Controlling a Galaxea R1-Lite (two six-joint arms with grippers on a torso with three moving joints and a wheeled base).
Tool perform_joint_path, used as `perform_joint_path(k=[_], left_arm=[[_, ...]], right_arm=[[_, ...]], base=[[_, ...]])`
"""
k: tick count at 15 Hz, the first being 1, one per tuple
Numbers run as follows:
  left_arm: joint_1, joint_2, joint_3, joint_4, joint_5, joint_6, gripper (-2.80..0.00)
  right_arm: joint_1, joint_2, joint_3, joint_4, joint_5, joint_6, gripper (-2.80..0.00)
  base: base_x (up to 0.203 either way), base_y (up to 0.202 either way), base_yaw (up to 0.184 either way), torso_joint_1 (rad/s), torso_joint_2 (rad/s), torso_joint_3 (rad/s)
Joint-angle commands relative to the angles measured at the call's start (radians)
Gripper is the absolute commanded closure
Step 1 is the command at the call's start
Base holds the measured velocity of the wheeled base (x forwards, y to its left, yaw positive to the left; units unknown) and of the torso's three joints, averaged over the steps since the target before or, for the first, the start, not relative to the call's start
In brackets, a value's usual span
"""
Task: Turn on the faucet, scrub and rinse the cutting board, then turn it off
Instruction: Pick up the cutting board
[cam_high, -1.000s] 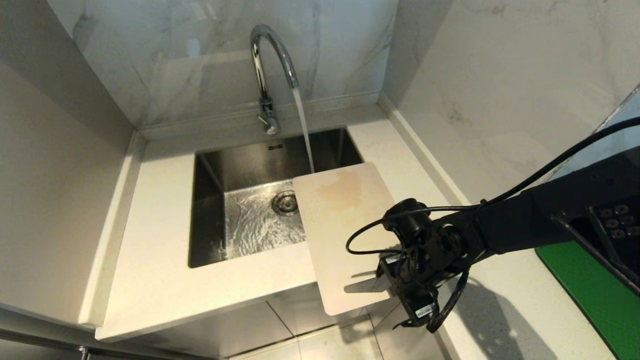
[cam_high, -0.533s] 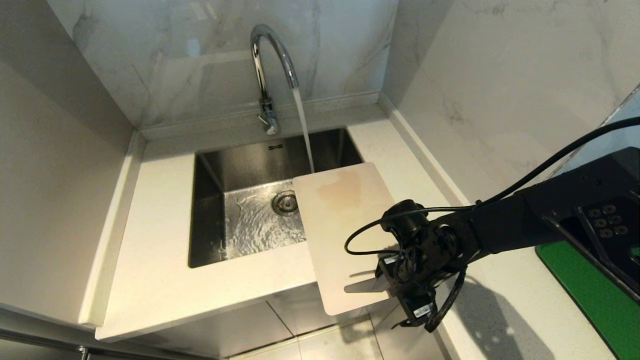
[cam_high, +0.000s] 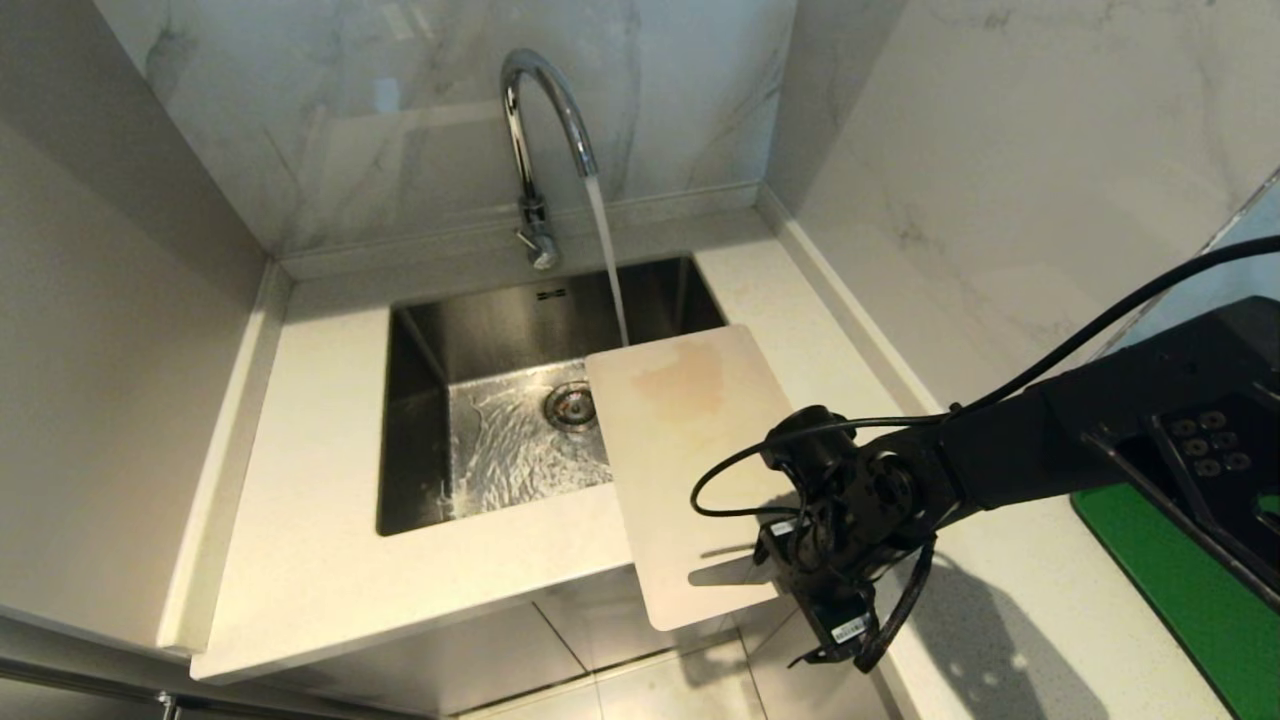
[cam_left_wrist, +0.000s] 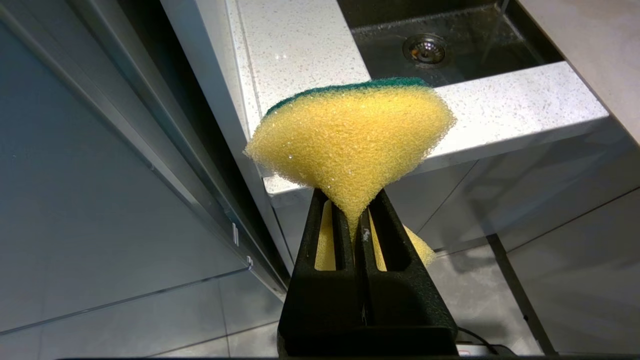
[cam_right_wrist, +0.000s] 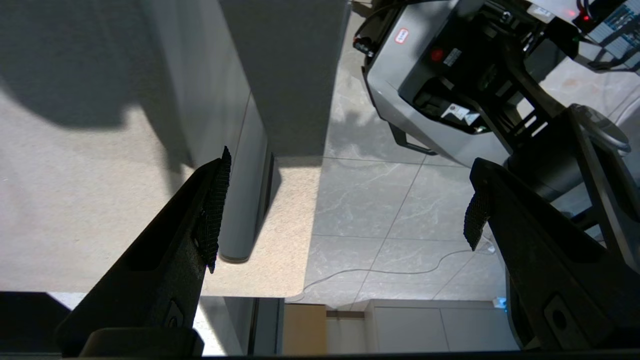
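Right gripper (cam_right_wrist: 345, 215): fingers spread wide, empty, over near corner of cutting board (cam_high: 690, 460), lower centre-right of head view. Left gripper (cam_left_wrist: 357, 227): clamped on yellow-green sponge (cam_left_wrist: 350, 145). Board spans counter (cam_high: 310, 500) edge and sink (cam_high: 420, 350) rim. Faucet (cam_high: 535, 130), upper centre, running.

1 faucet (cam_high: 545, 140), running. 1 sink (cam_high: 420, 400), 1 drain (cam_high: 570, 405). 1 board (cam_high: 680, 460) across the sink's right edge, overhanging the counter (cam_high: 310, 560) front edge. 1 sponge (cam_left_wrist: 350, 145). 2 grippers: left (cam_left_wrist: 357, 225), right (cam_right_wrist: 345, 215). 1 green mat (cam_high: 1190, 590), counter's right edge.
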Motion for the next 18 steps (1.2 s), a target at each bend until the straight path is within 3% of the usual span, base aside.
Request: perform_joint_path(k=[1,18], left_arm=[[0.0,0.002,0.0,0.0,0.0,0.0,0.0],[0.0,0.002,0.0,0.0,0.0,0.0,0.0]], right_arm=[[0.001,0.015,0.001,0.007,-0.001,0.009,-2.8],[0.002,0.131,-0.036,0.021,-0.029,0.004,-2.8]], base=[[0.0,0.0,0.0,0.0,0.0,0.0],[0.0,0.0,0.0,0.0,0.0,0.0]])
